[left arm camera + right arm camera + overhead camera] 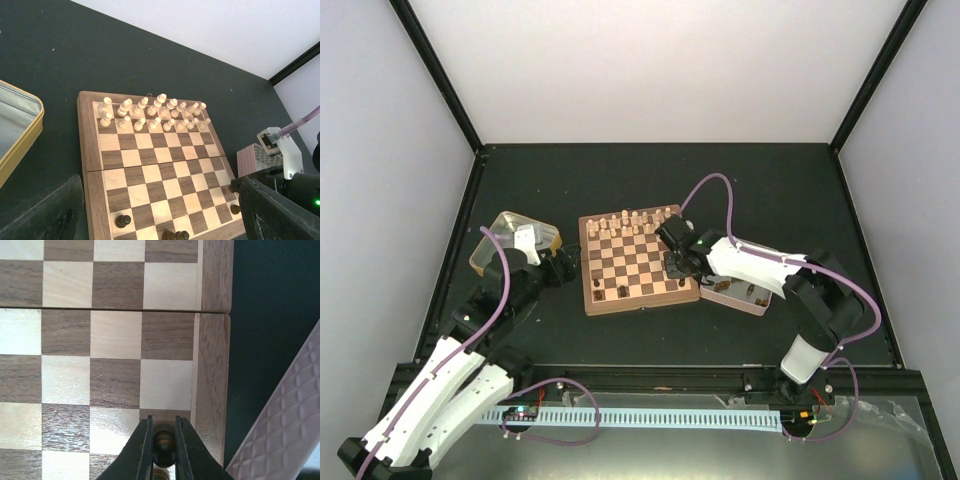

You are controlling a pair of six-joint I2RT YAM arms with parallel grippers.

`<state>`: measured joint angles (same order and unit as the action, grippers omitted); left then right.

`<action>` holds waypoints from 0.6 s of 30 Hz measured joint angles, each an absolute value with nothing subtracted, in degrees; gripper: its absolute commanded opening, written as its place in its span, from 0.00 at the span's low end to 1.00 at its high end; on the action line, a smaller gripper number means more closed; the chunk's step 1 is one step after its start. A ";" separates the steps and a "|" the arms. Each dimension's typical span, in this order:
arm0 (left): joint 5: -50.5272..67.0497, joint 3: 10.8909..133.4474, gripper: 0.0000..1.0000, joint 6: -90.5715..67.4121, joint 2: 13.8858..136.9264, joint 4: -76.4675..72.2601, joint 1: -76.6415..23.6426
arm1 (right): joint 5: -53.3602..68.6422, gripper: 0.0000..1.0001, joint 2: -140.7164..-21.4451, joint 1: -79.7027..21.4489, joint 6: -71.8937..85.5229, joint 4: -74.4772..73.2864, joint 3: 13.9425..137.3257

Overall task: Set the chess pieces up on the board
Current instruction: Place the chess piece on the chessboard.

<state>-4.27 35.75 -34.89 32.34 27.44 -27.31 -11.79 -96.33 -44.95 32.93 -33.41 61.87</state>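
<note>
Right end effector [163, 421] is seen closed on a dark chess piece [163, 439] over a dark square at the edge of the board [215, 365], beside the pink tray [285, 410]. Left end effector [563, 266] is held wide open and empty near the tin [22, 135], while cream pieces [155, 112] are lined along the two far rows

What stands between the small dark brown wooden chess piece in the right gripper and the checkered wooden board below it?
Nothing visible does. The right gripper is shut on the dark brown chess piece over a dark square beside the brown border of the square wooden chessboard. The squares beyond it in the wrist view are bare.
</note>
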 measured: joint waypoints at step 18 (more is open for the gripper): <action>-4.25 35.75 0.86 -34.89 32.32 27.44 -27.31 | -11.38 0.11 -98.41 -44.99 32.80 -36.36 62.72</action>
<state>-4.25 35.75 -34.89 32.32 27.44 -27.31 -11.38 -98.41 -44.99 32.80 -36.36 62.72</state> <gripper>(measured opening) 0.866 0.094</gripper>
